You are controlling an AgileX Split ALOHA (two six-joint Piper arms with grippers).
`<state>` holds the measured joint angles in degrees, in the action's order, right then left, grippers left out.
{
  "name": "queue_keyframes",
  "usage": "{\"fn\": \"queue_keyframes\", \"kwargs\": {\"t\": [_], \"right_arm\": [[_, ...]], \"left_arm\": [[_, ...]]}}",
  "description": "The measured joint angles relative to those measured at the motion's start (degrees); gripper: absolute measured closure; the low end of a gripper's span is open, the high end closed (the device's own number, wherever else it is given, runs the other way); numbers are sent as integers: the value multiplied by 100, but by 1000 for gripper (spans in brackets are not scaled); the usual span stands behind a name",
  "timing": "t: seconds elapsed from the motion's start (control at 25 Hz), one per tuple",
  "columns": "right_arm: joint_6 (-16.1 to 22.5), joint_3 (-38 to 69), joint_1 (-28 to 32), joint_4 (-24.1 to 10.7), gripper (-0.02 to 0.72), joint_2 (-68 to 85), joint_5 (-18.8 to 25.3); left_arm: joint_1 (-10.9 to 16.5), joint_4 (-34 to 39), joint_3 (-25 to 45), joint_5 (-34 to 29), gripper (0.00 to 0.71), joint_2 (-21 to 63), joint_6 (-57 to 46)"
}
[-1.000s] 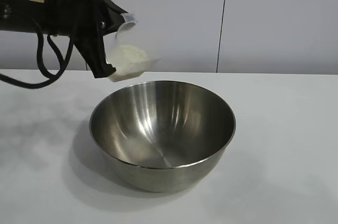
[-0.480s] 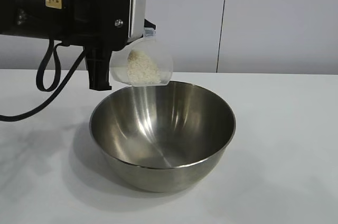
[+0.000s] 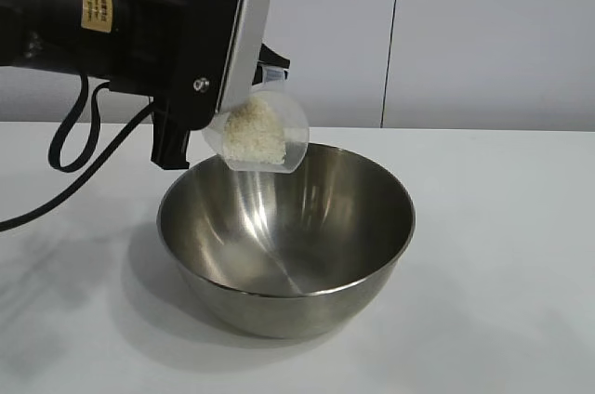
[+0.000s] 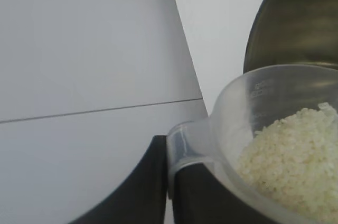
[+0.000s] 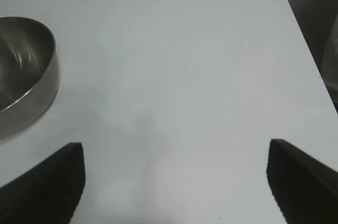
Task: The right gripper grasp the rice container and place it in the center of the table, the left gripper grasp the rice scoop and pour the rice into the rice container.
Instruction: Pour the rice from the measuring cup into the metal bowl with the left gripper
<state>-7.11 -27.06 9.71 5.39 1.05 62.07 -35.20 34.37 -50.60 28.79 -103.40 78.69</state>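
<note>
At the left of the exterior view the left gripper (image 3: 244, 101) is clamped on the handle of the scoop (image 3: 258, 134), its jaws pinched nearly together on that thin tab, and it holds the scoop tipped on its side above the back-left part of the bowl (image 3: 286, 236). The rice (image 3: 255, 132) sits as a pale heap against the scoop's lower wall, and none can be seen in the bowl, whose inside shows only bare reflections (so the pour looks just about to start, by my reading). The main risk lies here: the scoop's mouth hangs just inside the rim rather than well over the middle, so if the tilt goes on from this spot, grains may run down the outer side of the bowl or scatter on the table (image 3: 502, 255). A quick tip could also send the heap out all at once and bounce grains off the steep steel wall. The handle is a slim hold, as the left wrist view shows, so the scoop might twist in the grip as its load shifts. The bowl stands upright near the table's middle, touching nothing else. Further right, the right gripper (image 5: 174, 182) hovers over bare table well clear of the bowl, its fingers spread wide and holding nothing; parked there it poses little danger.
</note>
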Motion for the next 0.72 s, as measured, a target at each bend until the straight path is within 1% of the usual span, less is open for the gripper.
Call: {"fn": "queue_keyframes", "kwargs": {"t": [0.2,0.4,0.52,0.72], "right_arm": [[0,0,0,0,63,0,0],[0,0,0,0,63,0,0],[0,0,0,0,63,0,0],[0,0,0,0,63,0,5]], "left_arm": [[6,0,-173,141,704,-119,761],[106,-6,-191,87,704,-119,2020],[117,-23,-191,40,704,-119,2718],[117,-42,-191,30,704,-119,3529]]}}
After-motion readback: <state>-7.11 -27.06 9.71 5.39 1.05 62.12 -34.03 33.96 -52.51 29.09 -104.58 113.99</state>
